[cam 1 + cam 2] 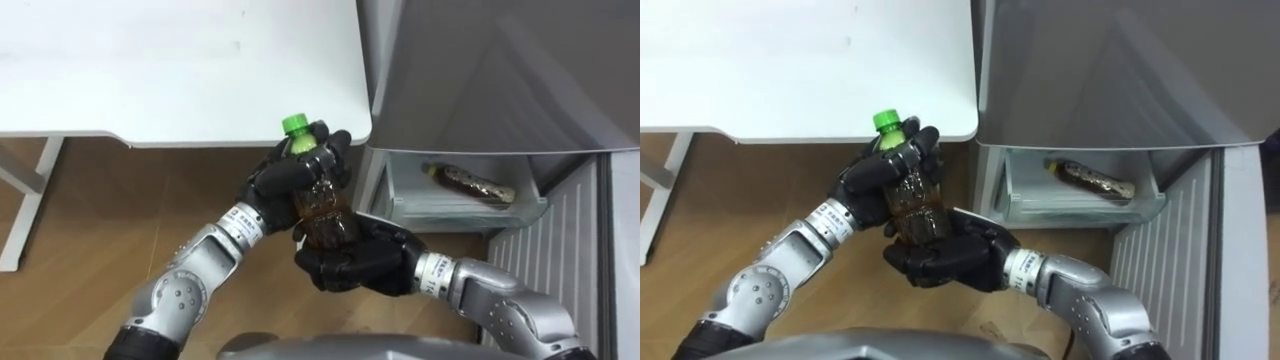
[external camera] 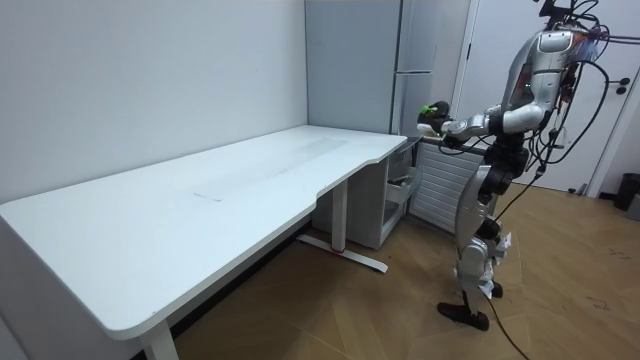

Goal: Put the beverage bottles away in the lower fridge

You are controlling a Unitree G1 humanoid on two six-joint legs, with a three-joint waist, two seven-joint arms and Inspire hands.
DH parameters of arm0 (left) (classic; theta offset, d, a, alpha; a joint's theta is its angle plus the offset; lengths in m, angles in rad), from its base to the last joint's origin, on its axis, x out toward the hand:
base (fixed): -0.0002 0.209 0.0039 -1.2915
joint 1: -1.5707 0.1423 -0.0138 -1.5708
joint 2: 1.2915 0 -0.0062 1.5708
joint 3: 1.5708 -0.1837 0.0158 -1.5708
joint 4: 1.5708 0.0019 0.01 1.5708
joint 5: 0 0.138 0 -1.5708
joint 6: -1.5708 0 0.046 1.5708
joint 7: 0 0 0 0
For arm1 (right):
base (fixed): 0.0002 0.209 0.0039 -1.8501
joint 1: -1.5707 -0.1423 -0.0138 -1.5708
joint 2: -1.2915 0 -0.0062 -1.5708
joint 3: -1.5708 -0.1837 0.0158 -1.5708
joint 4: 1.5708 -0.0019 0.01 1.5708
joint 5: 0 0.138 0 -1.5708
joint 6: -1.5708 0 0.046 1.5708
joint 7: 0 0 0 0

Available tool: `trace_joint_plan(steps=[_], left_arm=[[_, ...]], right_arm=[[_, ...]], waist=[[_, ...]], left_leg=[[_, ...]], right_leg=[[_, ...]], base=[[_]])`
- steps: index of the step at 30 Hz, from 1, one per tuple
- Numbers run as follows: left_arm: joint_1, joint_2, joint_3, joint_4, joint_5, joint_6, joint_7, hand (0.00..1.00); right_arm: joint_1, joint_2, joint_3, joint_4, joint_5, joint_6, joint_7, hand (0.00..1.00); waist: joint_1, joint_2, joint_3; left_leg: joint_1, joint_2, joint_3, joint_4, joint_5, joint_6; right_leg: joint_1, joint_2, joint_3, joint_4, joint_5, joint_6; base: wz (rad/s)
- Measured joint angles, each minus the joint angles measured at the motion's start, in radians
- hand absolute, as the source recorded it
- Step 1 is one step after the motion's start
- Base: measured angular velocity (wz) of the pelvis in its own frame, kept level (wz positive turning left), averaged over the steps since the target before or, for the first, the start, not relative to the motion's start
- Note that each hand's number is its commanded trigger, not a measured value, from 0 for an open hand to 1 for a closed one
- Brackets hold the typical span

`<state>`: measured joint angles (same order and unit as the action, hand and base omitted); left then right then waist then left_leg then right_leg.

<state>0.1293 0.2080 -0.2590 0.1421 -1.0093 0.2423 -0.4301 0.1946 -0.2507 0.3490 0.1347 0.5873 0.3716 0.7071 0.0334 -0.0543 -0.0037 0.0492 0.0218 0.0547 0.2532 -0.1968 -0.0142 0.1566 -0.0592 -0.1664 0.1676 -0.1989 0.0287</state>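
By the fridge (image 1: 480, 70), the bottle (image 1: 322, 205) is held upright, left hand (image 1: 285, 182) curled round its neck, right hand (image 1: 355, 265) round its base; next, I'd say, it needs lowering into the open drawer (image 1: 400, 200) beside the other drink (image 1: 470, 182).

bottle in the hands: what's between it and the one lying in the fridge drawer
In the left eye view, just the drawer's pale wall separates the held bottle from the lying bottle.
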Motion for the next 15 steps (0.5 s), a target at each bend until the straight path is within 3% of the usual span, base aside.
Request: trace_joint_plan(steps=[8,9,10,15], left_arm=[[0.0,-0.004,0.003,0.0,0.019,0.022,-0.014,1.0],[0.0,-0.016,0.01,0.0,0.025,0.028,-0.014,0.62],[-0.001,-0.03,0.021,0.0,0.043,0.034,-0.017,0.0],[-0.005,-0.04,0.03,0.004,0.068,0.04,-0.034,0.0]], right_arm=[[0.04,0.0,-0.011,-0.03,-0.001,0.0,-0.012,1.0],[0.042,0.0,-0.018,-0.03,-0.002,0.0,-0.009,1.0],[0.042,0.0,-0.023,-0.03,-0.003,0.0,-0.008,1.0],[0.046,0.0,-0.035,-0.029,-0.003,0.0,0.001,1.0]], waist=[[-0.001,-0.002,-0.0026],[0.0,-0.002,-0.0025],[0.0,-0.002,-0.0024],[-0.001,-0.002,-0.0015]], left_leg=[[-0.001,0.0,0.0,0.002,0.0,0.0],[-0.001,0.0,0.0,0.002,0.0,0.0],[-0.001,0.0,-0.001,0.001,0.0,0.0],[0.0,0.0,-0.001,0.001,0.0,-0.001]], right_leg=[[0.002,0.001,-0.001,-0.001,0.001,-0.001],[0.001,0.0,-0.001,-0.001,0.001,-0.001],[0.001,0.0,-0.001,-0.001,0.001,-0.001],[0.002,0.001,-0.001,-0.001,0.001,-0.001]], base=[[0.0],[0.0],[0.0],[0.0]])
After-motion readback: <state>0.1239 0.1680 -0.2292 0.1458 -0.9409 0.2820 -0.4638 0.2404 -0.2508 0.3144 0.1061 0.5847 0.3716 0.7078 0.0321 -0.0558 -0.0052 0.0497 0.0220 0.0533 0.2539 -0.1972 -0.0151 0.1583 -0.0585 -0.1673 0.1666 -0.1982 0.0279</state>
